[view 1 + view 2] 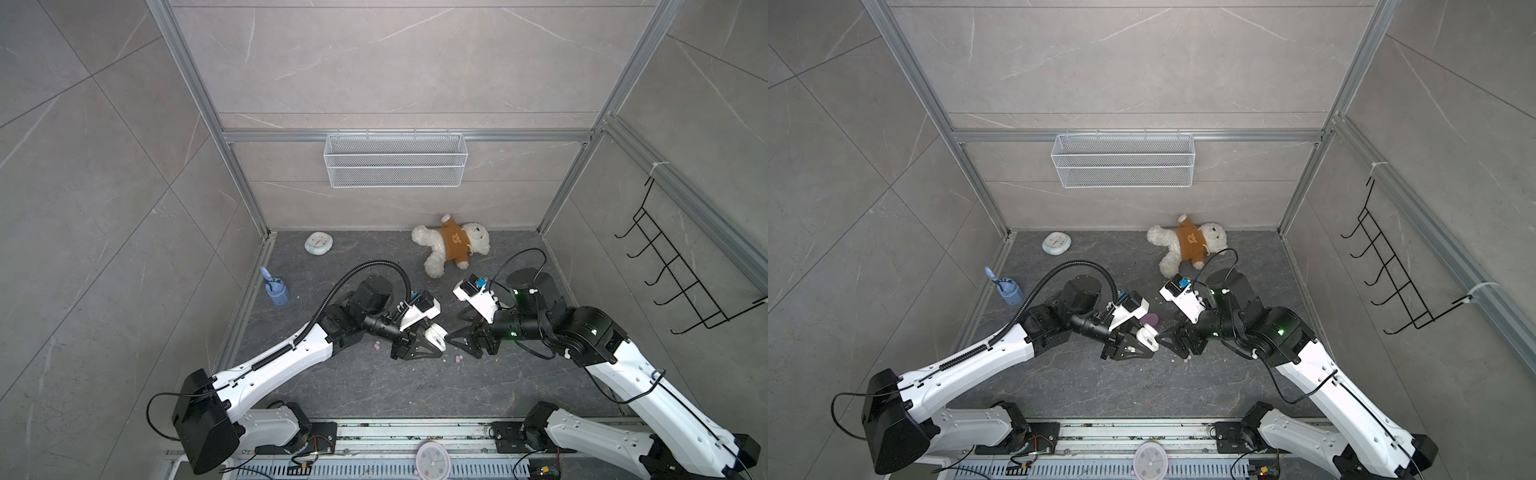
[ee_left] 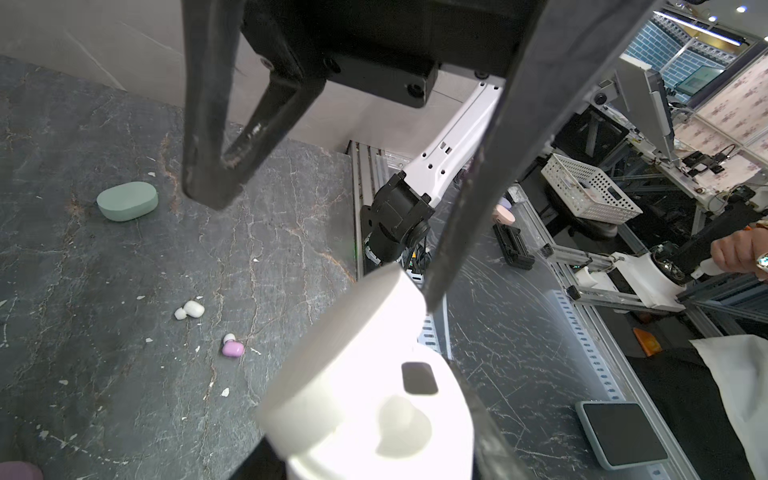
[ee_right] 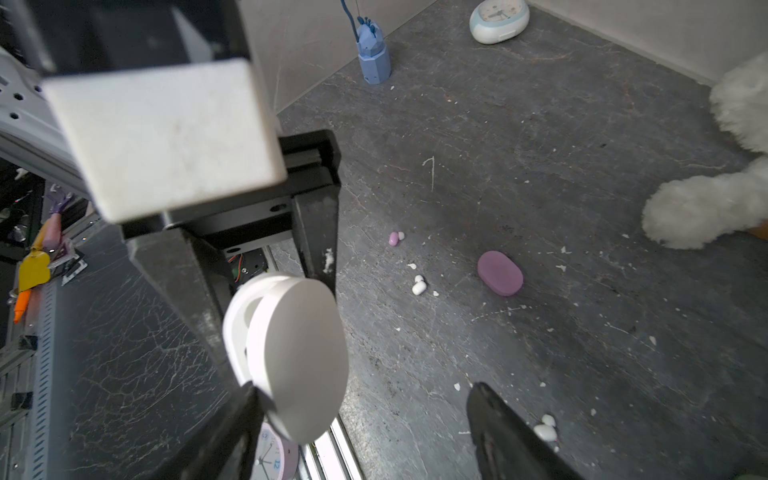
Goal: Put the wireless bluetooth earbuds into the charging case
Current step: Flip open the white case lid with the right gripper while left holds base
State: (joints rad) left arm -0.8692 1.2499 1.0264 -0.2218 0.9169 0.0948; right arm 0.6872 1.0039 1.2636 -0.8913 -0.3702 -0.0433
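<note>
- Left claw [image 3: 289, 336] is clamped tight on the base of the white charging case [image 2: 365, 374], holding it above the middle of the surface [image 1: 374, 386].
- Right claw [image 2: 320, 249] stands wide apart and empty, just right of that case. One finger is close against the raised lid; whether it touches I cannot tell.
- White charging case: the lid is hinged up. One pocket seems to hold a white bud, though it could be a bare recess. The shell looks hard, smooth and probably light, and is best gripped low on the base so the lid swings freely.
- Mauve case [image 3: 500, 273], just far of the held case, and mint case [image 2: 127, 200], on the right side, both lie shut on the surface.
- Wireless bluetooth earbuds lie loose on the surface: a pink bud [image 3: 394, 238] left of the held case, a white bud [image 3: 419, 286] near it, and a second white bud [image 3: 545, 432] beside a right-claw finger. They look tiny, glossy and rigid, so probably slippery. Pinch gently across the fat body with the fingertips only, or one may squirt away.
</note>
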